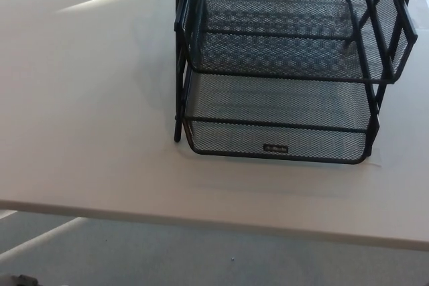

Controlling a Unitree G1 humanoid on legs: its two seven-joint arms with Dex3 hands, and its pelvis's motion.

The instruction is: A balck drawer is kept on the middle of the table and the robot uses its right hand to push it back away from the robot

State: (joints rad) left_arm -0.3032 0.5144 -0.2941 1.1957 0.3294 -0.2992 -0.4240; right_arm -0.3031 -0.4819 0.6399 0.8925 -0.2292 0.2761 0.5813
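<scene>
A black wire-mesh drawer rack [281, 65] stands on the white table [87, 132], right of the middle of the head view. Its lowest tray [278, 140] sticks out toward me, with a small label on its front rim. A second tray sits above it and further tiers run out of the top of the picture. Of my hands, only the edge of the left one shows in this view.
The table's near edge [201, 219] crosses the bottom of the picture, with grey floor [167, 259] below it. The edge of my left hand peeks in at the bottom left corner. Bare tabletop lies left of the rack.
</scene>
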